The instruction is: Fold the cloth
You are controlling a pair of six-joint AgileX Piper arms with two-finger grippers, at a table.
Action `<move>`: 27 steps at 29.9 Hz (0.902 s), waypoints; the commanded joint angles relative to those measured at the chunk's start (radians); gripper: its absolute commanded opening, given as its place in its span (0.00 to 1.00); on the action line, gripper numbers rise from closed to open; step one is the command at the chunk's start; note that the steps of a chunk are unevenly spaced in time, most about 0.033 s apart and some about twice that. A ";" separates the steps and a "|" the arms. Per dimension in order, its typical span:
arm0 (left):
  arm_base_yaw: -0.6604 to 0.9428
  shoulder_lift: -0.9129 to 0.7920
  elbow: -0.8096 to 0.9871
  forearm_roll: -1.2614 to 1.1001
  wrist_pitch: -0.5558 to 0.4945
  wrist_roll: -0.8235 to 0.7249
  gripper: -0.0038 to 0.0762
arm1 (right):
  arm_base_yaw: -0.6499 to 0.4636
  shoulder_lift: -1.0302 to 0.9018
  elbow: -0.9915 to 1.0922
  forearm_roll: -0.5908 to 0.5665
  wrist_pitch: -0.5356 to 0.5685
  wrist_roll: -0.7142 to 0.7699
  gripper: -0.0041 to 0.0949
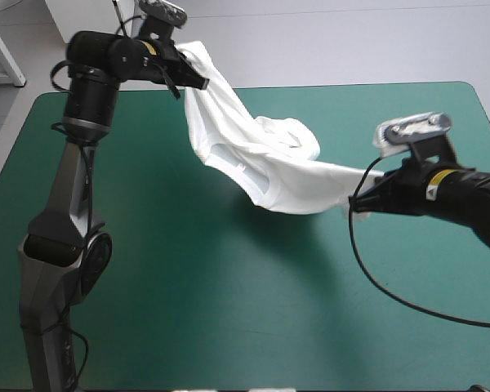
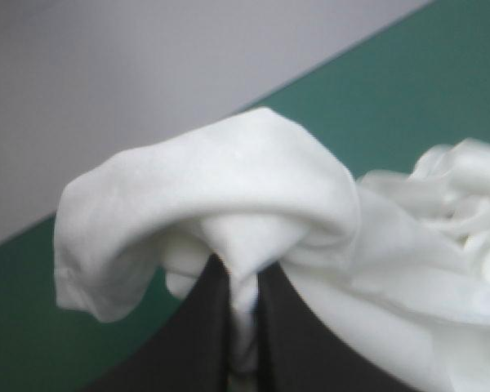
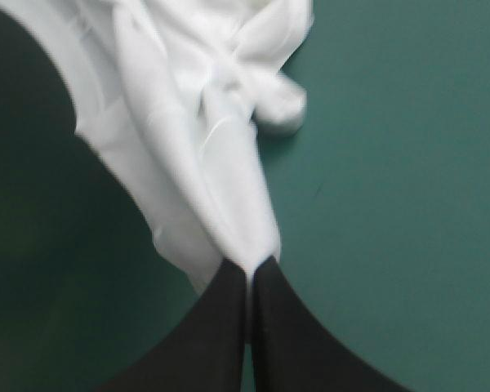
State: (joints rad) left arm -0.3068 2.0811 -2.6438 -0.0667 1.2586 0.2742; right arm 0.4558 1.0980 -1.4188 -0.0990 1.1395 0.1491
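Observation:
The white T-shirt (image 1: 253,155) hangs stretched above the teal-green table between both arms. My left gripper (image 1: 198,82) is raised near the table's far edge, shut on one end of the T-shirt; cloth folds over its fingertips (image 2: 243,273). My right gripper (image 1: 361,200) is lower, toward the table's right side, shut on the other end (image 3: 249,268). From there the T-shirt (image 3: 196,122) runs ahead of the fingers in bunched folds. The T-shirt (image 2: 229,196) sags in the middle, casting a shadow on the cover.
The teal-green cover (image 1: 229,310) lies bare on the near half of the table. The table's far edge (image 1: 351,84) runs just beyond the raised left gripper. A black cable (image 1: 376,286) loops down from the right wrist.

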 commanded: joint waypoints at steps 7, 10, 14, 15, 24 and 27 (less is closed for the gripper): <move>-0.003 -0.289 -0.163 -0.088 -0.075 -0.003 0.04 | 0.000 -0.021 -0.413 -0.185 -0.168 -0.057 0.02; -0.003 -0.376 -0.163 -0.149 -0.137 0.021 0.04 | 0.000 -0.021 -0.476 -0.185 -0.207 -0.090 0.02; -0.003 -0.480 -0.163 -0.201 -0.225 0.045 0.04 | 0.000 -0.021 -0.542 -0.183 -0.325 -0.115 0.02; -0.003 -0.501 -0.163 -0.201 -0.250 0.045 0.04 | 0.000 -0.021 -0.561 -0.178 -0.365 -0.125 0.02; -0.003 -0.669 -0.163 -0.262 -0.516 0.094 0.04 | 0.000 -0.003 -0.747 -0.019 -0.550 -0.309 0.02; -0.003 -0.686 -0.163 -0.331 -0.551 0.131 0.04 | 0.000 0.034 -0.856 0.099 -0.554 -0.384 0.02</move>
State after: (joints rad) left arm -0.3068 1.4175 -2.8006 -0.3307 0.8301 0.3731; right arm 0.4558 1.1061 -2.1769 -0.0949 0.6830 -0.1569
